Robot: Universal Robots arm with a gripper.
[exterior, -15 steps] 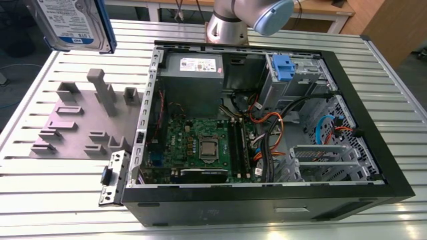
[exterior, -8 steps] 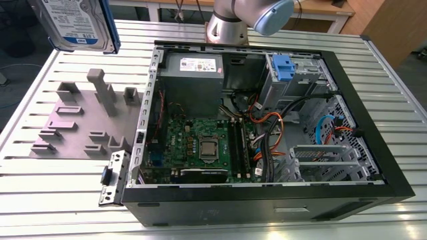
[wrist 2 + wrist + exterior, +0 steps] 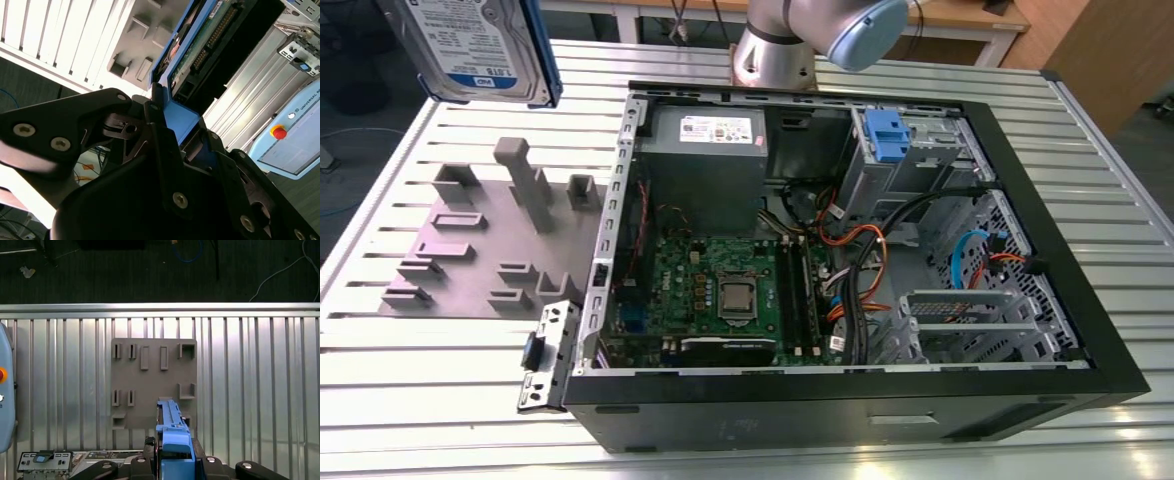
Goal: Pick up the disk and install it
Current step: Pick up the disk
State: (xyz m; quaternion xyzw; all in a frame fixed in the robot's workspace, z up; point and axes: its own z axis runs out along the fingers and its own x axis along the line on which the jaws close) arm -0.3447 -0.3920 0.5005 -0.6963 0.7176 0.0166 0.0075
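I'd call pickup done: my tool [image 3: 179, 120] grips the disk [image 3: 470, 48] by its blue bracket [image 3: 175, 442], outside the computer case [image 3: 827, 415], not yet installed.

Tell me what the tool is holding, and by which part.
The tool grips the flat silver hard drive with the white-and-blue label, clamped at one end of its bright blue plastic bracket.

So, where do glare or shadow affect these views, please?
In the exterior view, mild sheen on the ribbed aluminium table; in the second wrist view, its slats blow out white while the black tool gripping the blue-framed silver hard drive looks dark against them; in the first wrist view, the floor beyond is near black.
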